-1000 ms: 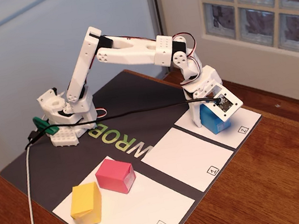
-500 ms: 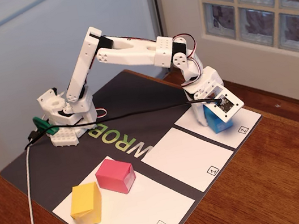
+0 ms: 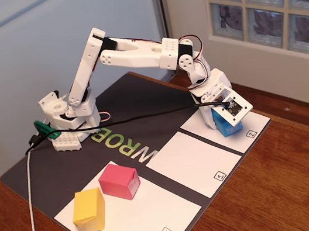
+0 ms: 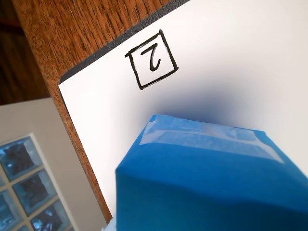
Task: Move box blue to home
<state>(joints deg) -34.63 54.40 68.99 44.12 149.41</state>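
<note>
In the fixed view the gripper (image 3: 219,118) sits over the box blue (image 3: 227,123) on square 2, probably clamping it; home (image 3: 159,215) lies near-left.

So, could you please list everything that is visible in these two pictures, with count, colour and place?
blue block: 1, blue, on the sheet marked 2
pink block: 1, pink, on Home sheet
yellow block: 1, yellow, on Home sheet, left of pink in the fixed view
Home sheet: 1, white, mat's near end
sheet 1: 1, white, middle
sheet 2: 1, white, far right
mat: 1, dark grey, on wooden table
cable: 1, white, left
arm: 1, white; jaws around blue block, closure unclear
</note>
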